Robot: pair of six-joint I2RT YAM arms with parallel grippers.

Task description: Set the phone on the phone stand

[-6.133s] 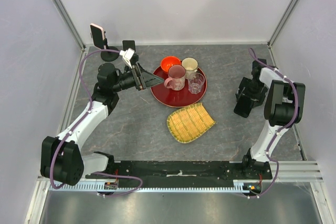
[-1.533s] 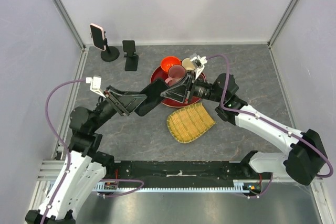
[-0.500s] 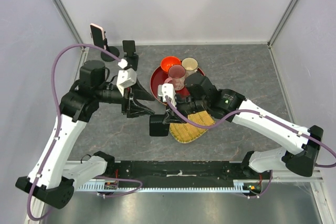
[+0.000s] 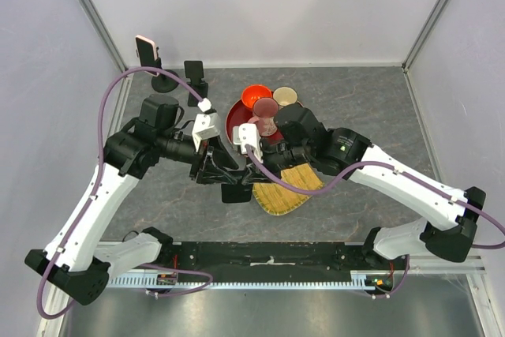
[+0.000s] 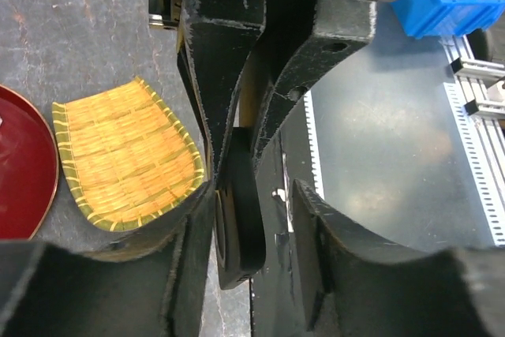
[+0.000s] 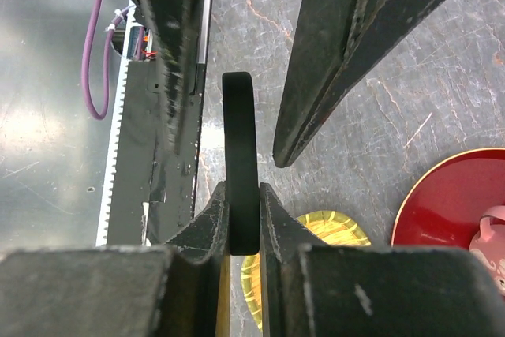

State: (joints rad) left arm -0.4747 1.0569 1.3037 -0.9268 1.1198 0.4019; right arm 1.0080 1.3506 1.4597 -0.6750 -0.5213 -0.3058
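Note:
A black phone (image 4: 235,192) hangs edge-on above the table's middle, with my right gripper (image 4: 243,180) shut on it. The right wrist view has the phone (image 6: 240,147) pinched between both pads (image 6: 213,215). My left gripper (image 4: 222,176) reaches in from the left and stands open around the same phone (image 5: 239,203). The phone lies against its left finger (image 5: 193,226), with a gap to the right finger (image 5: 312,226). An empty black phone stand (image 4: 194,71) stands at the back left, far from both grippers.
A second stand (image 4: 162,78) holding a pink phone (image 4: 145,50) is at the back left corner. A red tray (image 4: 231,120) with cups and a woven yellow basket (image 4: 288,191) lie just right of the grippers. The purple cable (image 4: 106,108) loops over the left arm.
My left gripper has moved right and down onto the phone and narrowed a lot around it. The right gripper has shut on the phone and has moved far.

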